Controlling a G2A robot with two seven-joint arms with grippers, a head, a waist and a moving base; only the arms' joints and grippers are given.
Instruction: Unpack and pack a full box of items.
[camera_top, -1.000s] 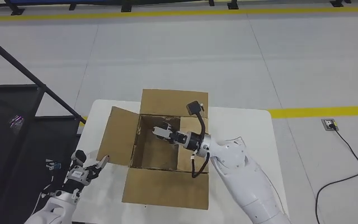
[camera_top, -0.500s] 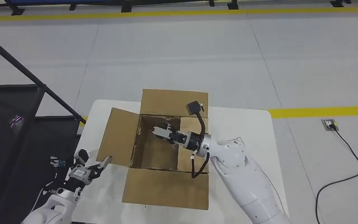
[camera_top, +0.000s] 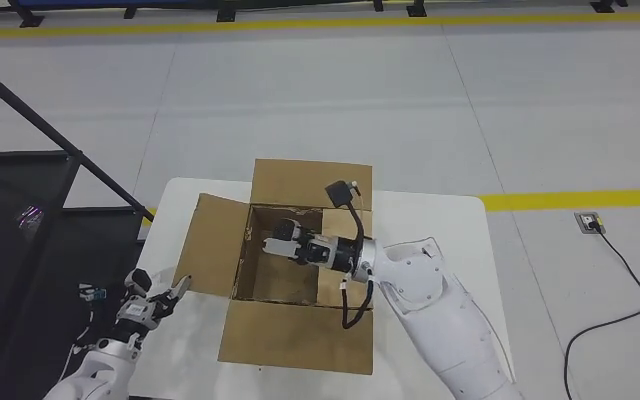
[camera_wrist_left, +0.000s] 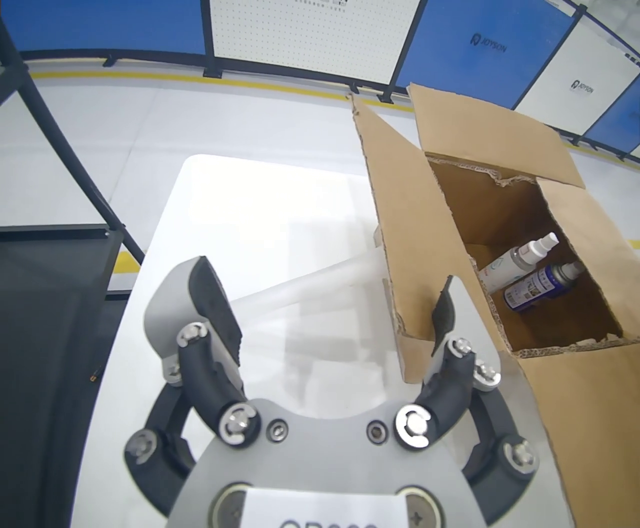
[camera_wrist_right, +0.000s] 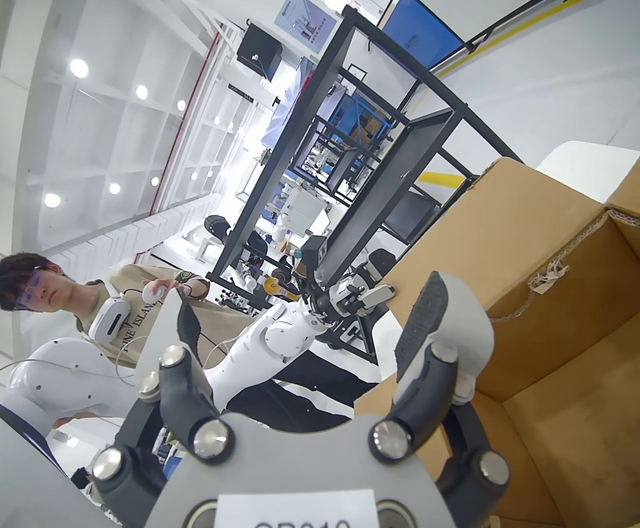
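The open cardboard box (camera_top: 296, 338) stands mid-table with its flaps spread. Inside it lie a white spray bottle (camera_wrist_left: 520, 257) and a dark blue spray can (camera_wrist_left: 542, 286), side by side against one end wall. My right gripper (camera_top: 272, 243) is inside the box near its left wall, open and holding nothing; its own view (camera_wrist_right: 305, 310) looks up past the box's left flap (camera_wrist_right: 500, 240). My left gripper (camera_top: 160, 300) hovers open over the table's left edge, beside the outer side of that flap (camera_wrist_left: 400, 240), with nothing between its fingers (camera_wrist_left: 215, 300).
The white table (camera_top: 440, 215) has bare room to the right of the box and a strip on the left (camera_wrist_left: 260, 220). A black rack (camera_top: 40, 230) stands off the table's left side. A person (camera_wrist_right: 125, 310) stands behind the robot.
The right gripper has shifted a little further left inside the box, with its wrist turned. The left gripper has drawn back slightly from the flap.
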